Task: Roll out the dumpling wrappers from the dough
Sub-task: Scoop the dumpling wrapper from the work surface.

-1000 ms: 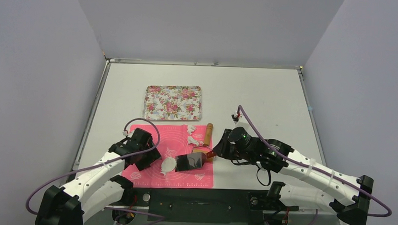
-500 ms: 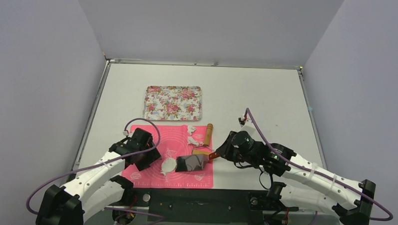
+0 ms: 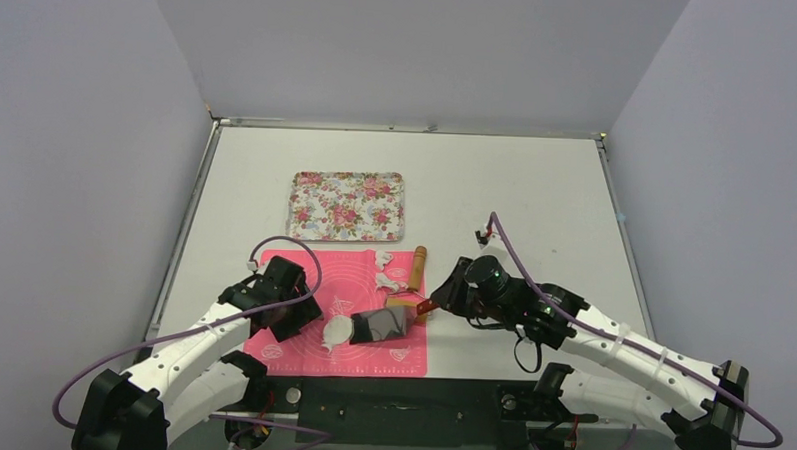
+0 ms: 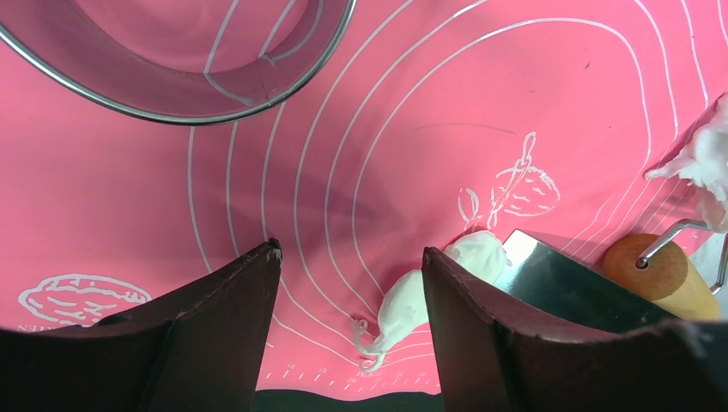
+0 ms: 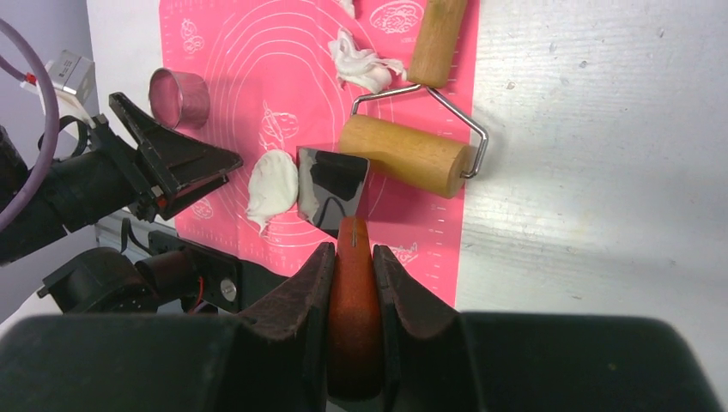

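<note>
Sliding a scraper under a cut wrapper looks to be the step in hand. Your right gripper [image 5: 352,257] is clamped narrowly on the red handle of the scraper [image 5: 333,190]. Its shiny metal blade lies low on the pink mat [image 5: 249,69], its edge touching the dumpling wrapper [image 5: 273,184]. Your left gripper [image 4: 350,251] stands wide open and holds nothing. It hovers over the mat on the wrapper's other side, near the ring cutter [image 5: 178,96].

The wrapper lies on the near part of the mat, between the blade and the left fingers. It is white and matte, oval rather than round, with a small ragged tail at its near end and a slightly bunched blade side.

Next, you probably need to push the blade flat beneath it so the thin dough lifts without tearing or folding. A rolling pin [image 5: 403,154] sits just beside the blade, and dough scraps [image 5: 365,67] lie farther up the mat.
</note>
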Available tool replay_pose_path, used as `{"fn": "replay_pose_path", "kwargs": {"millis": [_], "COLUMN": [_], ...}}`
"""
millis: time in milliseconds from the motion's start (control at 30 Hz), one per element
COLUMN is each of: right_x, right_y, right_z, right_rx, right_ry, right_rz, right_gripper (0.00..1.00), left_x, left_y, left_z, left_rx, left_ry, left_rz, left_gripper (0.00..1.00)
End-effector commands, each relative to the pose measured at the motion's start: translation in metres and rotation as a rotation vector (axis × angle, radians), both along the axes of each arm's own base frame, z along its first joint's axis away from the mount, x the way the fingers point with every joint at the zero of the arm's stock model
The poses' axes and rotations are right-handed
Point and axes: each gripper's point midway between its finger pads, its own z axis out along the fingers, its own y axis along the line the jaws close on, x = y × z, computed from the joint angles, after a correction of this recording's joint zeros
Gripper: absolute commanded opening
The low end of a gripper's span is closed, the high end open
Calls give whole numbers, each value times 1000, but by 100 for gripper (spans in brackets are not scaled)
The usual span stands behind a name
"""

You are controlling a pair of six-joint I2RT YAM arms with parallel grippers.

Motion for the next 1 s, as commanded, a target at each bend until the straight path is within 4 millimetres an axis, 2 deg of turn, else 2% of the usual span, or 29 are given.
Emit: {"fn": "replay_pose_path", "kwargs": {"millis": [0, 33, 133, 400, 667, 833, 967], "right_x": [1, -3, 0, 2, 2, 5, 6], "right_y": [0, -1, 4, -1, -6, -12, -12], "right_z": [-12, -17, -15, -20, -9, 9, 9], "right_rx": [36, 53, 128, 171, 254, 304, 314], "right_ry": [-4, 6, -25, -87, -153, -216, -210], "right_rz": [24, 33, 43, 32, 10, -13, -21], "right_gripper": [0, 0, 0, 0, 0, 0, 0], "left_x": [3, 3, 2, -1, -1, -2, -1], "left_y": [3, 3, 3, 4, 9, 11, 9], "left_z": [6, 5, 5, 3, 5, 5, 7], "left_rx": [15, 14, 12, 18, 43, 57, 48], "left_ry": [-11, -12, -9, 6, 7, 19, 16], "left_rz": [1, 1, 2, 2, 9, 11, 12], "left_gripper": [60, 60, 60, 60, 60, 59, 60]}}
